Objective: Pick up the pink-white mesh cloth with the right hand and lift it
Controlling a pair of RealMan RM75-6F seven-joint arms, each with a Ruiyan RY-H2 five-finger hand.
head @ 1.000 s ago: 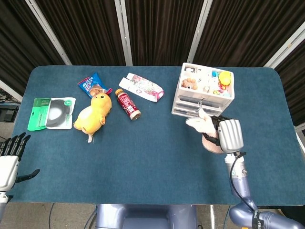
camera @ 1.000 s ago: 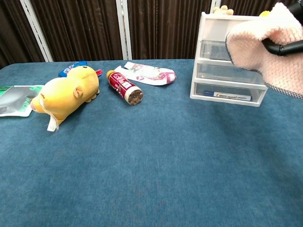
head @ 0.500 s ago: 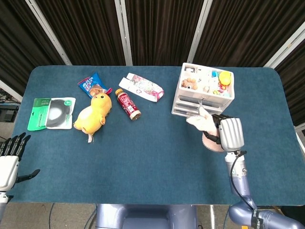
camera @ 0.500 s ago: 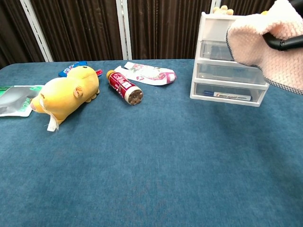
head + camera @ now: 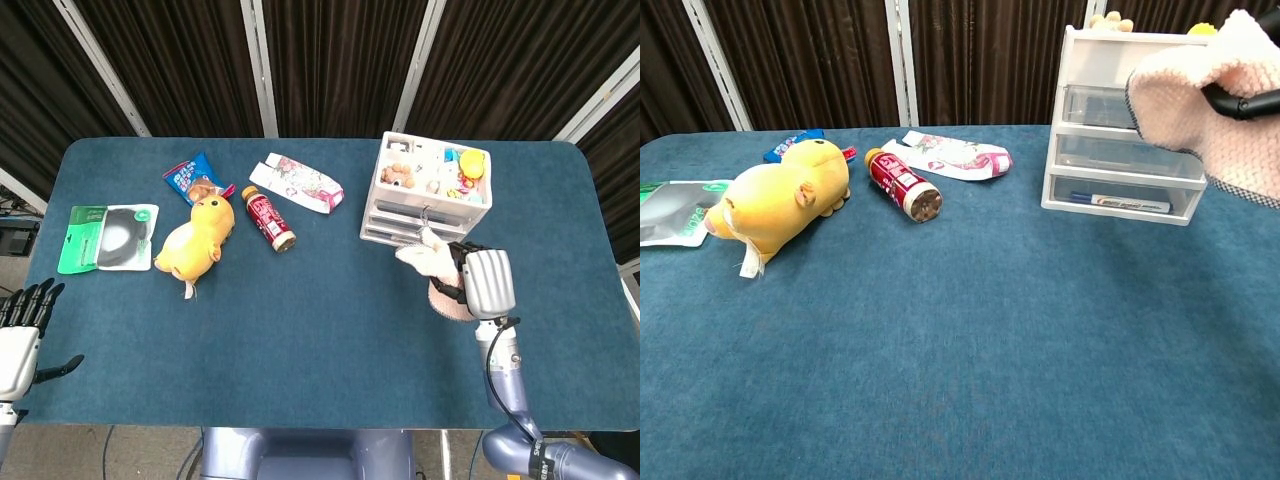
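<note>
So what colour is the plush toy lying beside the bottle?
Yellow; the plush toy shows best in the chest view.

Bench [image 5: 330,330] was covered edge to edge in dark teal, short-pile fabric, with rounded corners in the head view. Behind it hung a dark brown pleated curtain [image 5: 340,60], crossed by pale metal frame bars [image 5: 258,65] that ran upright or slanted. Light was even and soft, with faint shadows; grey floor [image 5: 20,205] showed past the bench's left edge.
</note>
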